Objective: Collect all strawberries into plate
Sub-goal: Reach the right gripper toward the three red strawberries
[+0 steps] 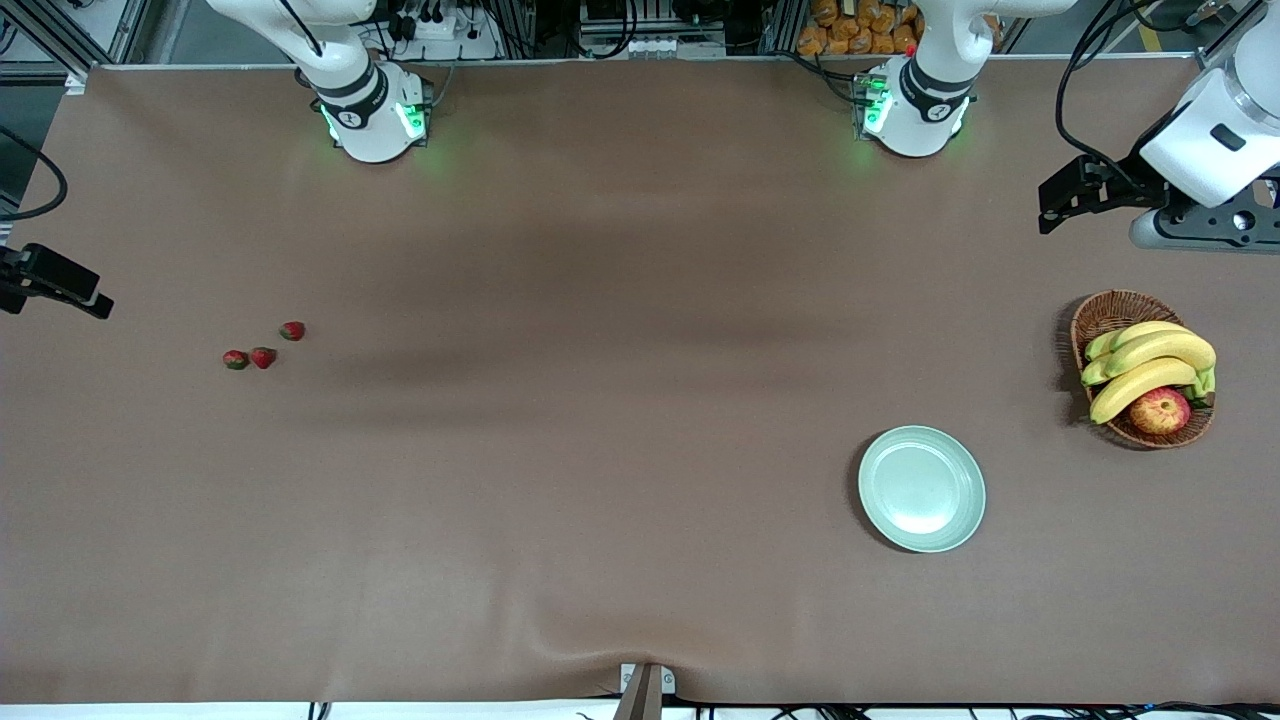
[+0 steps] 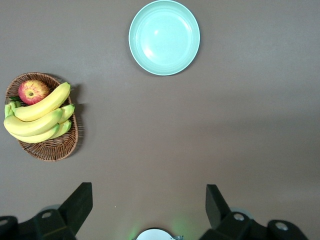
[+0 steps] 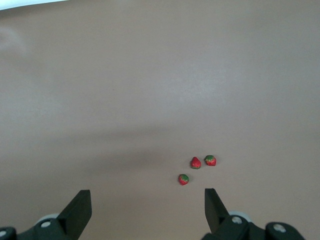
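Note:
Three strawberries lie close together on the brown table toward the right arm's end: one farther from the front camera, two side by side nearer to it. The right wrist view shows them on the table below. The pale mint-green plate sits empty toward the left arm's end, nearer the front camera; the left wrist view also shows the plate. My right gripper hangs open and empty high over the table beside the strawberries. High over the table near the basket, my left gripper is open and empty.
A brown wicker basket with bananas and a red-yellow apple stands beside the plate, at the left arm's end. The two arm bases stand along the table's edge farthest from the front camera.

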